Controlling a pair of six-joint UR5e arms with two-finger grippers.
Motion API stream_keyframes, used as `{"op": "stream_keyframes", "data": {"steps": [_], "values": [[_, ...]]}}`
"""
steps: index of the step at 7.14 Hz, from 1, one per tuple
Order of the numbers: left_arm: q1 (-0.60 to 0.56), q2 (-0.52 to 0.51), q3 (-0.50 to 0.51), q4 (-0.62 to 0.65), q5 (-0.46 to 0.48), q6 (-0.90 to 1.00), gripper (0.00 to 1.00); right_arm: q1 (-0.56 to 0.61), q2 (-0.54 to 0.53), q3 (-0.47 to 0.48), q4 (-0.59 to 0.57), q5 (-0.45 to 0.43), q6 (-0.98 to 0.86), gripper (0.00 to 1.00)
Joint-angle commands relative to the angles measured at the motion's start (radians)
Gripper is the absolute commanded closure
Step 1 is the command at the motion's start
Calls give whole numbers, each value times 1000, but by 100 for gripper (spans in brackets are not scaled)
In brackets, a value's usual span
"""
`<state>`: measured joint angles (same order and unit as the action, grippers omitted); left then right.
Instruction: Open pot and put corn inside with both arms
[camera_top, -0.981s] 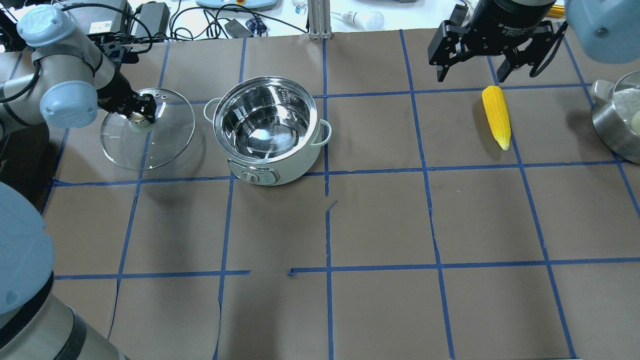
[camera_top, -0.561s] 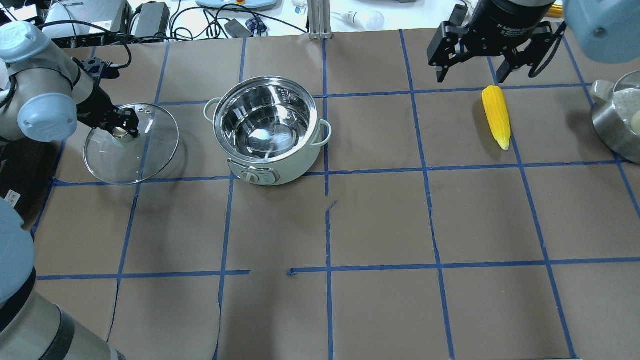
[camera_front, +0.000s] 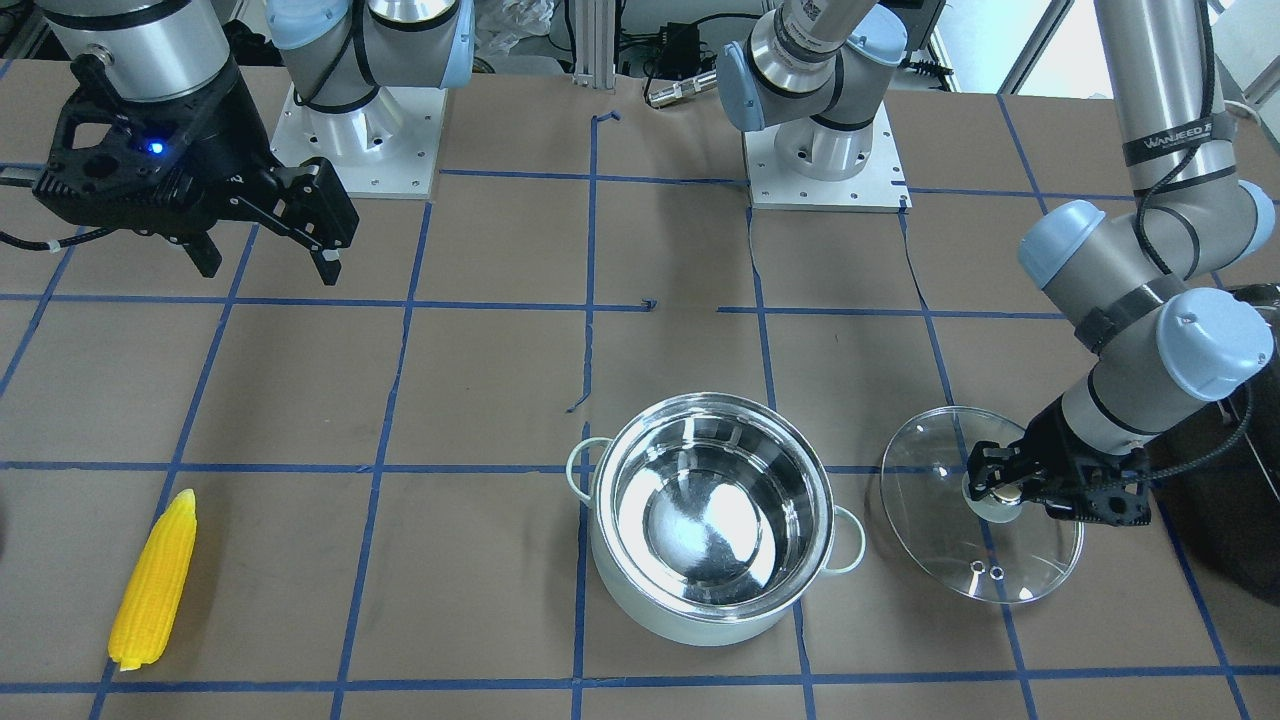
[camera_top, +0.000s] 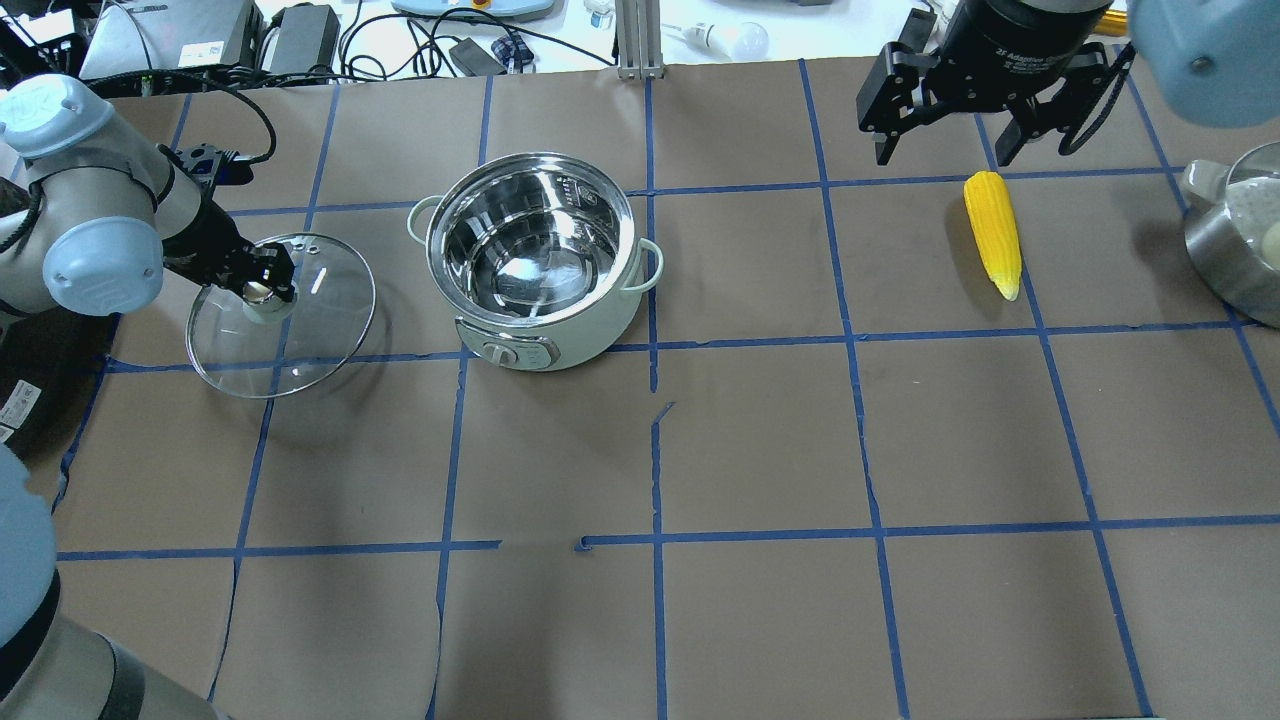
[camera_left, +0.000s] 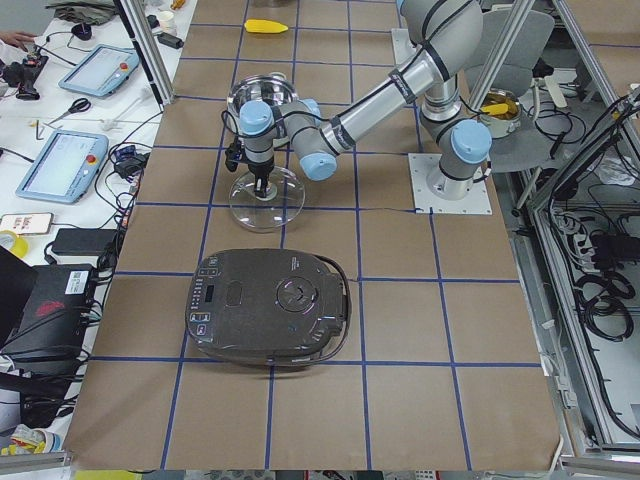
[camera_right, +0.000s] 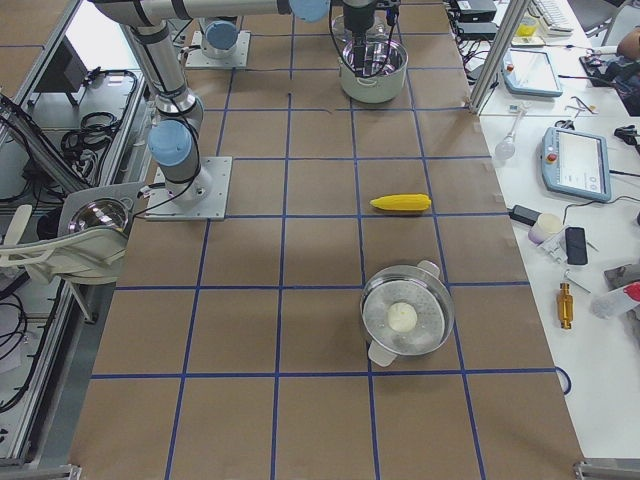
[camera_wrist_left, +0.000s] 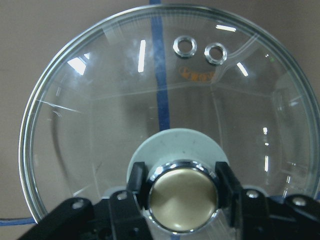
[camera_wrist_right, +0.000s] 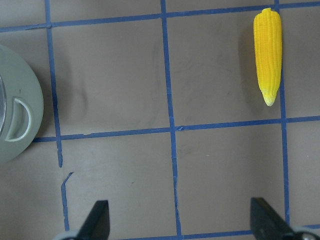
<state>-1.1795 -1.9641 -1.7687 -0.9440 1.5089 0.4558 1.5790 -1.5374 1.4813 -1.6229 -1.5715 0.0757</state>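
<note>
The pot (camera_top: 535, 260) stands open, its steel inside empty; it also shows in the front view (camera_front: 710, 520). My left gripper (camera_top: 262, 289) is shut on the metal knob (camera_wrist_left: 182, 197) of the glass lid (camera_top: 300, 340). It holds the lid low over the table to the pot's left, slightly tilted (camera_front: 960, 540). The yellow corn (camera_top: 993, 233) lies on the table at the far right, and shows in the right wrist view (camera_wrist_right: 267, 52). My right gripper (camera_top: 942, 155) is open and empty, high above the table between the pot and the corn.
A second steel pot with a white lump inside (camera_top: 1235, 240) sits at the right edge, close to the corn. A black appliance with a handle (camera_left: 268, 305) stands on the table's left part. Cables and devices line the far edge.
My left arm has carried the lid further from the pot, to the left and then toward the robot's side. The right gripper and the corn have stayed put.
</note>
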Motion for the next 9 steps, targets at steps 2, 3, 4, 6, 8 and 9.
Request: {"op": "stream_keyframes", "data": {"steps": [2,3,4,6,8,9], "values": [[20,34,-46,2,-4,-90,88,-1,-1,2,0,-2,1,0],[21,51,-81,8,-1,-118,88,-1,-3,-1,0,-2,-1,0],[23,62,-103,7,2,-115,88,-1,-3,-1,0,-2,-1,0],[29,56,-107,7,17,-82,44,-1,-3,-1,0,-2,-1,0],[14,76,-106,-7,22,-98,0,-1,-3,-1,0,-2,-1,0],[11,105,-100,-16,20,-98,0,-1,-3,-1,0,-2,-1,0]]}}
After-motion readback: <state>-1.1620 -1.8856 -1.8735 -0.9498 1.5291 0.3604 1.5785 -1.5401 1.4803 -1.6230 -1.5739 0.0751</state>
